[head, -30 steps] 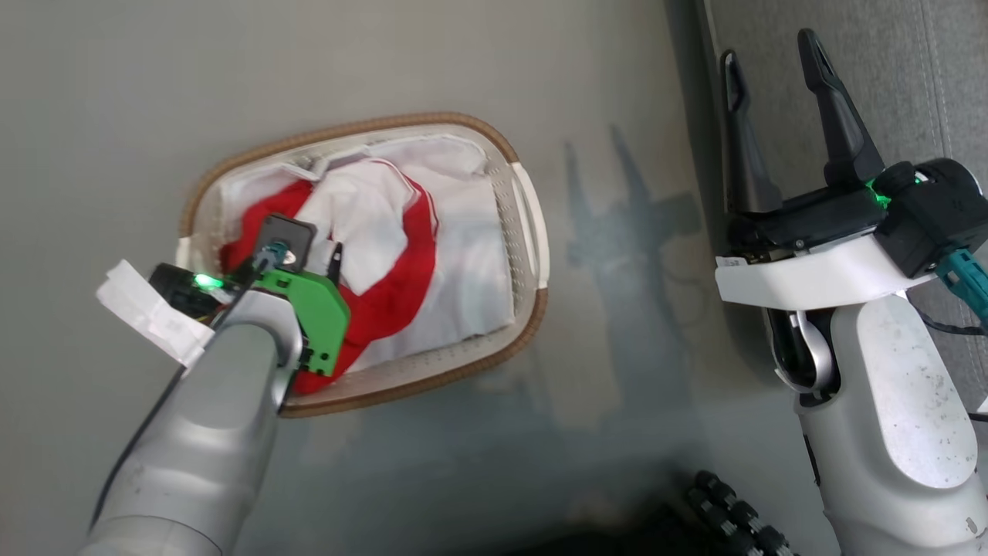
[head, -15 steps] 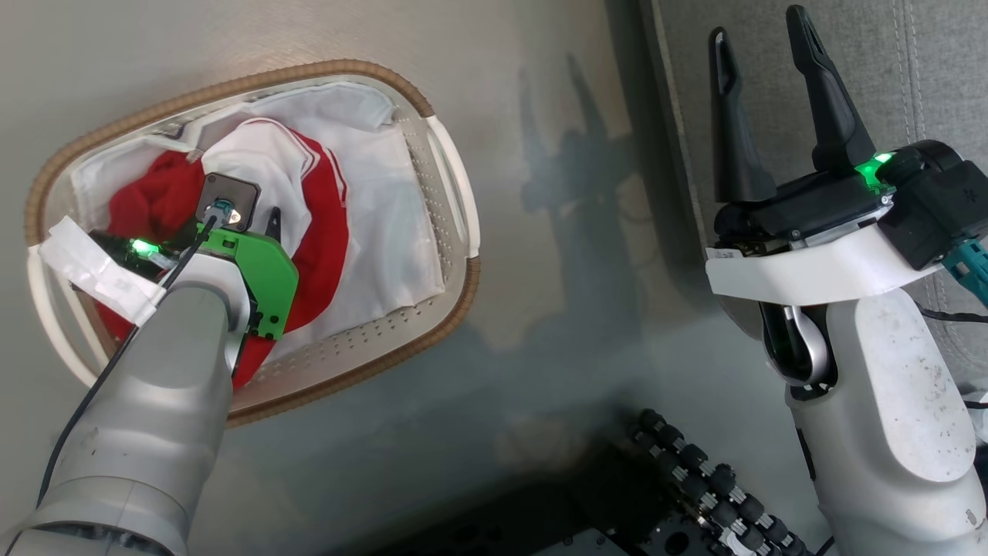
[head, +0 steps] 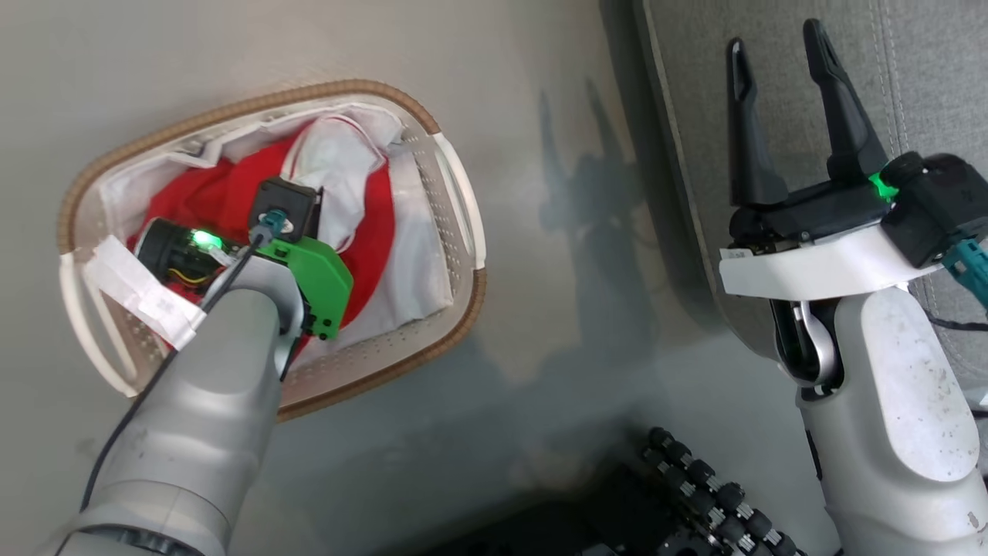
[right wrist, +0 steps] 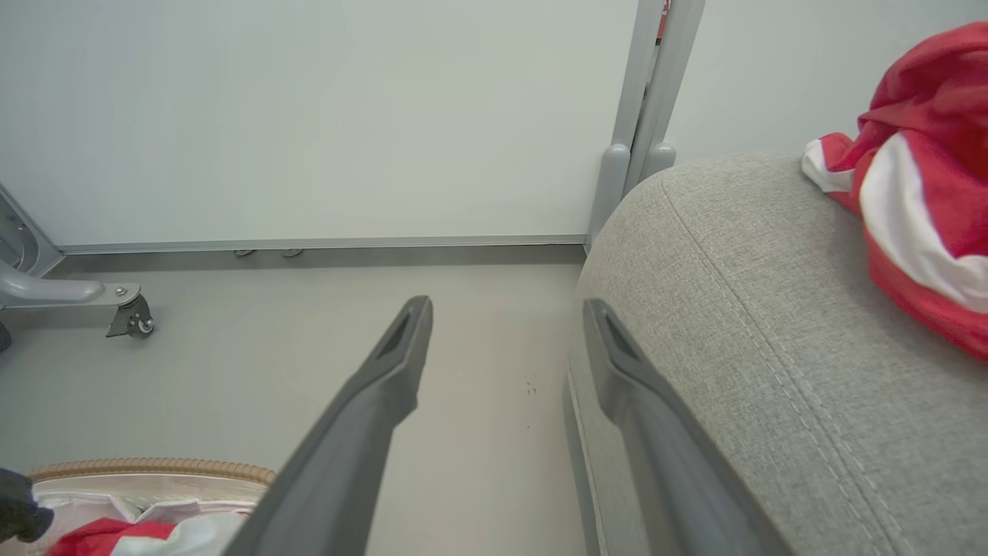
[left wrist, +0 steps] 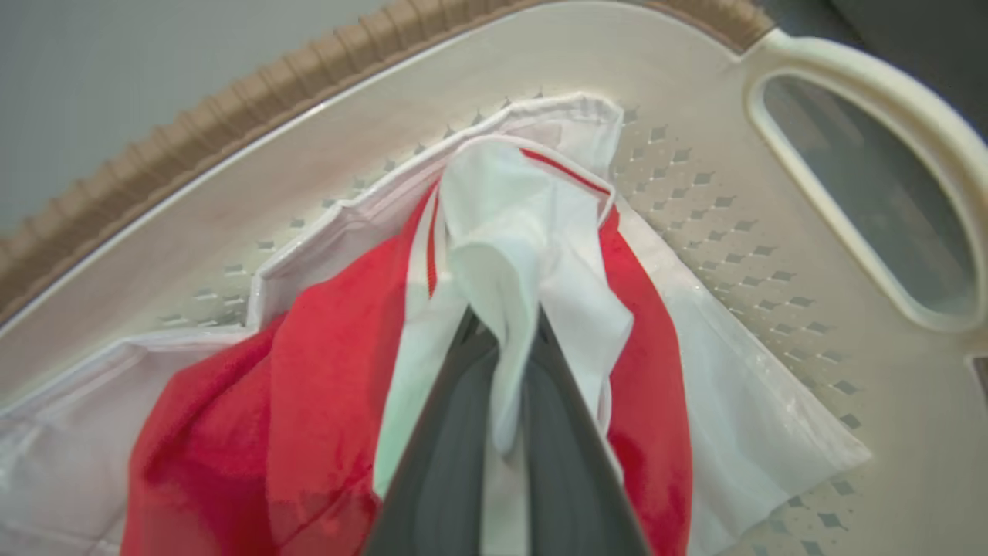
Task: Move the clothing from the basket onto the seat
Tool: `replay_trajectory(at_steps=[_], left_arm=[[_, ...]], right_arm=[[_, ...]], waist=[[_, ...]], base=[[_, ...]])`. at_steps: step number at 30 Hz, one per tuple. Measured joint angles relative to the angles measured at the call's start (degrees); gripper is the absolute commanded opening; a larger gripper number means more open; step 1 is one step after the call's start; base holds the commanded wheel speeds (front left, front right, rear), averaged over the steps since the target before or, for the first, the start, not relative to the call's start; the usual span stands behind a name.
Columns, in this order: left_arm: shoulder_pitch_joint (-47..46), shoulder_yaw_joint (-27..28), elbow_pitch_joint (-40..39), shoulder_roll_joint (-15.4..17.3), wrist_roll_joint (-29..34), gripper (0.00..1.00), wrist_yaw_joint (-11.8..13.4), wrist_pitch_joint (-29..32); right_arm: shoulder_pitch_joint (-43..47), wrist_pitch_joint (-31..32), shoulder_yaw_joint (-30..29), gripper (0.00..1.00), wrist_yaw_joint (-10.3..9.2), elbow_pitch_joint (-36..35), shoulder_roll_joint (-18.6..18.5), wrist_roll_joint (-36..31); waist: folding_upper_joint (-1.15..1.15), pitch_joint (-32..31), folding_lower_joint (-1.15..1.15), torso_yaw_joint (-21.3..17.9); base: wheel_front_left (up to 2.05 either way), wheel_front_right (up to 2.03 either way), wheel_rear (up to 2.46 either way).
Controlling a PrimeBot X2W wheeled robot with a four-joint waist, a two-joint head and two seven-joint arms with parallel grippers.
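Observation:
The basket (head: 231, 112) stands on the floor at the left, with the red and white clothing (head: 216, 201) piled inside on a plain white sheet (head: 421, 255). My left arm reaches down into it. In the left wrist view my left gripper (left wrist: 502, 332) is shut on a bunched fold of the clothing (left wrist: 332, 371), pinching white fabric with red either side. My right gripper (head: 776, 42) stands open and empty above the left edge of the grey seat (head: 926, 77). Another red and white garment (right wrist: 918, 193) lies on the seat (right wrist: 733, 309).
Grey floor lies between basket and seat. My wheeled base (head: 710, 494) shows at the bottom. In the right wrist view a pale wall with a grey post (right wrist: 648, 116) stands behind the seat, and a caster leg (right wrist: 116, 297) sits at the far left.
My left gripper has gone from open to shut on the clothing, which is now bunched. The head camera has shifted. The right gripper stays open.

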Motion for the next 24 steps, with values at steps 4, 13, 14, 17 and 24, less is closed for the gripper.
replay_trajectory(at_steps=[4,13,14,17,24], left_arm=[[2.38,-0.74,-3.14,-0.91,-0.63,0.00,-0.71,-1.19],[7.20,-2.16,-16.56,-1.86,-4.04,0.00,-1.48,-1.87],[7.40,-2.46,-17.91,-1.90,-4.34,0.00,-1.49,-1.88],[7.74,-3.86,-21.87,-1.94,-5.57,0.00,-1.67,-1.85],[6.81,-10.17,-31.88,-1.15,-13.50,0.00,-1.74,2.63]], right_arm=[[1.93,0.00,-1.37,1.00,0.00,2.32,0.04,-1.71],[7.78,0.00,-3.96,1.00,0.00,9.20,0.07,-5.05],[8.41,0.00,-4.12,1.00,0.00,9.84,0.07,-5.25],[10.53,0.00,-4.64,1.00,0.00,11.62,0.08,-6.03],[13.82,0.00,-4.36,1.00,0.00,14.89,0.04,-7.04]], waist=[[0.00,-3.22,0.00,1.64],[0.00,-13.15,0.00,5.58],[0.00,-14.23,-0.01,5.94],[0.00,-18.06,-0.01,7.08],[0.00,-27.29,-0.01,9.36]], base=[[0.00,0.00,0.00],[0.00,0.00,0.00],[0.00,0.00,0.00],[0.00,0.00,0.00],[0.00,0.00,0.00]])
